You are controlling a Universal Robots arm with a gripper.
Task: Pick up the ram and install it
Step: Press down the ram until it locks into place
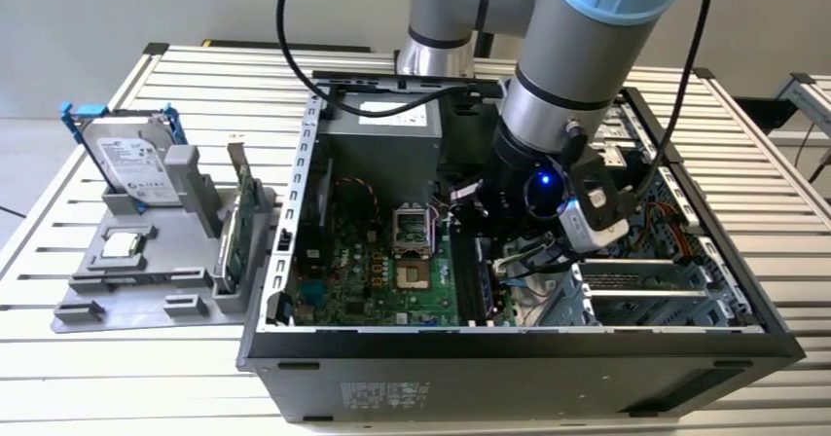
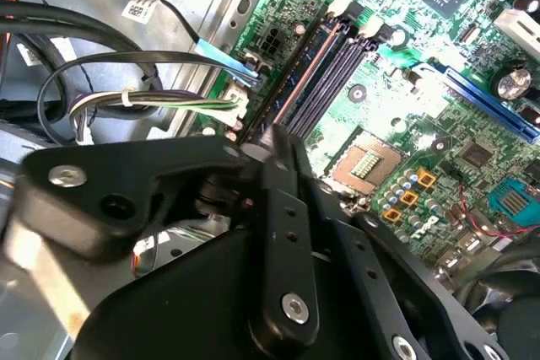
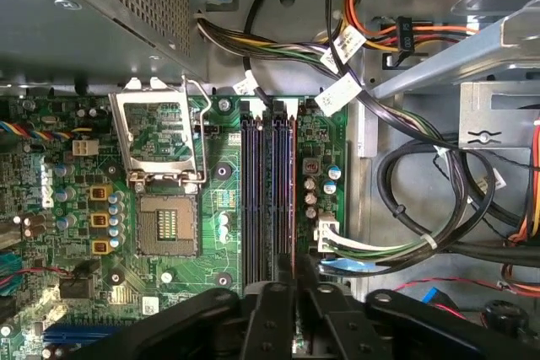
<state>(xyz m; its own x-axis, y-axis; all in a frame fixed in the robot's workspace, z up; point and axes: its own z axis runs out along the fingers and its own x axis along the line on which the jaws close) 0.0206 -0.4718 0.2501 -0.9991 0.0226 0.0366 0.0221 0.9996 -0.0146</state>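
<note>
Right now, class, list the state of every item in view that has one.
Computer case, side open.
Processor socket, cover raised, empty.
Hard drive, upright in the grey holder.
Green board, on edge in that holder.
Pincer, down over the memory slots.

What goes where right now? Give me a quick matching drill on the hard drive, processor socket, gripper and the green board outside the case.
Things:
1. hard drive
2. processor socket
3. gripper
4. green board

Places or states:
a. inside the case, over the memory slots
b. upright in the grey holder, on its side nearest the case
c. in a blue frame, on the holder's side away from the case
d. cover raised, nothing seated

Pairs: 1-c, 2-d, 3-a, 4-b
</note>
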